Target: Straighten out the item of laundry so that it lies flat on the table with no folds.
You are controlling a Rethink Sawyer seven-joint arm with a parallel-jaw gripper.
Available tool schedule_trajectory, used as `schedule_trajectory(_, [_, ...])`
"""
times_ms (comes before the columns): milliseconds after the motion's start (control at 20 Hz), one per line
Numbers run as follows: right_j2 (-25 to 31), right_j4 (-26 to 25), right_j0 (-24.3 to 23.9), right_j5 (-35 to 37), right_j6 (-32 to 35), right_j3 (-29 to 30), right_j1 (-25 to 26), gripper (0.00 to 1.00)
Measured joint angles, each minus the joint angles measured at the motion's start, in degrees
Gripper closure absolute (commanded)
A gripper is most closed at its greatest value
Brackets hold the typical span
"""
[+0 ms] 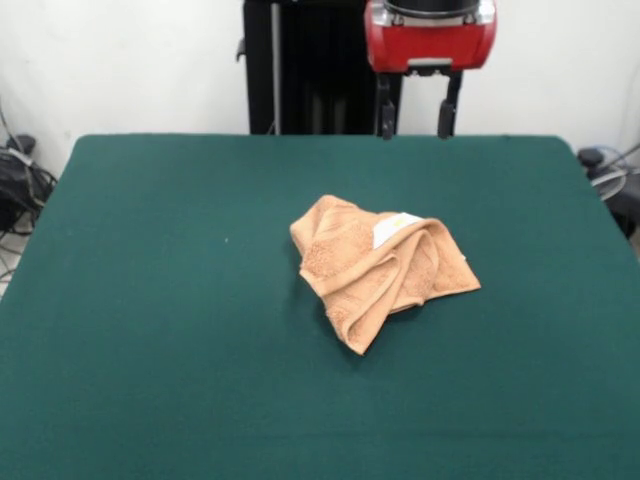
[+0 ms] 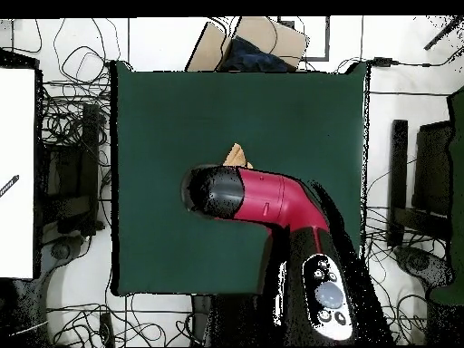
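Observation:
The peach-orange towel (image 1: 380, 265) lies crumpled in a heap near the middle of the dark green table (image 1: 150, 300), with several folds and a white tag (image 1: 396, 228) on top. My gripper (image 1: 416, 130) hangs over the middle of the table, well above the towel. Its two black fingers (image 1: 385, 112) stand apart with nothing between them. In the overhead view the red arm (image 2: 272, 201) covers most of the towel, and only a small corner (image 2: 236, 156) shows on the table (image 2: 163, 118).
The black pedestal (image 1: 310, 65) stands behind the table. Cables and dark gear lie off the table's left (image 1: 20, 180) and right (image 1: 610, 175) sides. A cardboard box (image 2: 245, 43) sits past the table edge opposite the robot's base.

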Motion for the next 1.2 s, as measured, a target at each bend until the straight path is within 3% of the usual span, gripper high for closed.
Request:
schedule_trajectory(550, [0.0,-0.3,-0.2,1.7,0.0,-0.9,0.0,0.00])
schedule_trajectory(1200, [0.0,-5.0,-3.7,1.7,0.0,-4.1,0.9,0.00])
